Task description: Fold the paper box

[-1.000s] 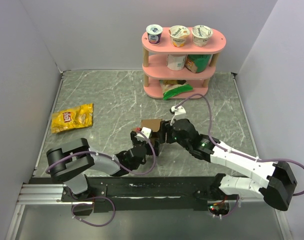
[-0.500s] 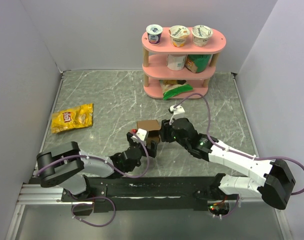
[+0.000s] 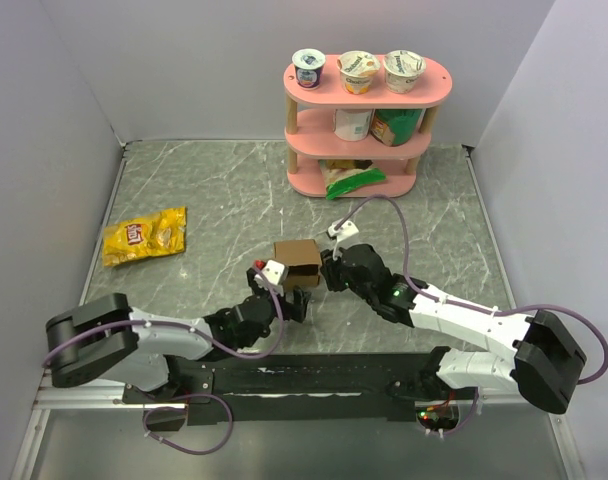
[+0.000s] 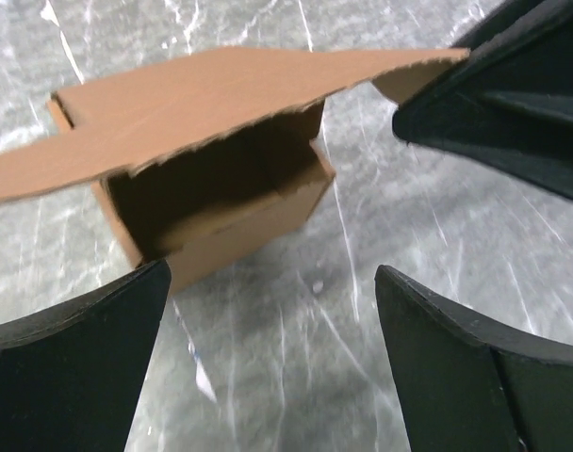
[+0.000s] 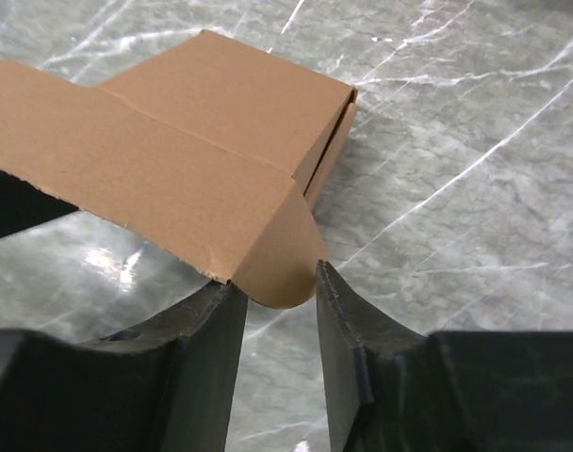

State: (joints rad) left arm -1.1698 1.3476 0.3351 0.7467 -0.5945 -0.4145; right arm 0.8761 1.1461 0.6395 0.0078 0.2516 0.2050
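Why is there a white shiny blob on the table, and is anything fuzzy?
Right wrist view: reflected light makes that white patch on the marble table beside the paper box. Left wrist view: the box's flap is blurry at its left end. Top view: sharp, evenly lit.

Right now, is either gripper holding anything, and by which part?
Left gripper holds nothing. Right gripper has the paper box's rounded lid-flap corner between its fingers; a firm pinch cannot be told.
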